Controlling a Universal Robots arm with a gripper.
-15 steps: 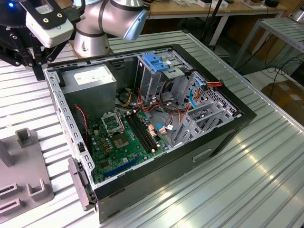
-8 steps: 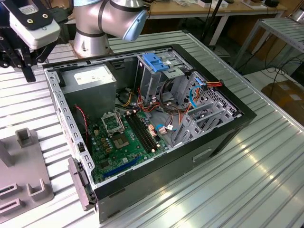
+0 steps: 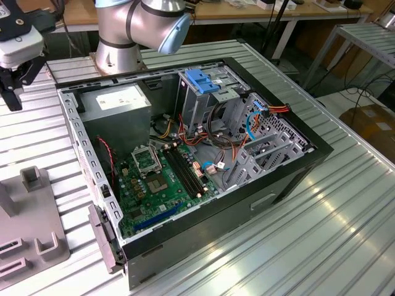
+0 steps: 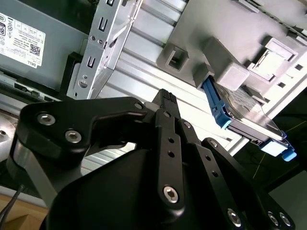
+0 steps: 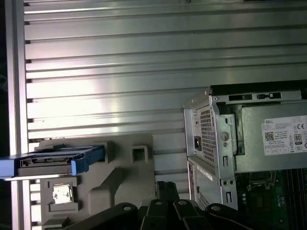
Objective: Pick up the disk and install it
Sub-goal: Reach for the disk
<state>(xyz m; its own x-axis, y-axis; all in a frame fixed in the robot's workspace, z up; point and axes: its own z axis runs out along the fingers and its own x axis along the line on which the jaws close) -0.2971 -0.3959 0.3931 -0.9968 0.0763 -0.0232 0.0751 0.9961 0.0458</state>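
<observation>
The disk [image 4: 249, 117], a flat grey drive in a bright blue carrier rail, stands on edge in a grey fixture [image 4: 230, 43] on the ribbed table. In the first wrist view the disk [image 5: 53, 160] sits at the far end of that fixture [image 5: 120, 177]. My gripper [image 4: 165, 98] hovers over the table between the fixture and the computer case, apart from the disk, its pads shut together on nothing. Both wrist views show the black fingertips [image 5: 166, 188] meeting. In the exterior view the gripper [image 3: 15, 86] hangs at the upper left.
An open computer case [image 3: 290, 179] lies in the middle of the table, with a motherboard, cables, a power supply [image 3: 117, 102] and a tall metal drive cage [image 3: 203, 98] topped by a blue bracket. Part of the grey fixture [image 3: 31, 246] lies at the exterior view's lower left.
</observation>
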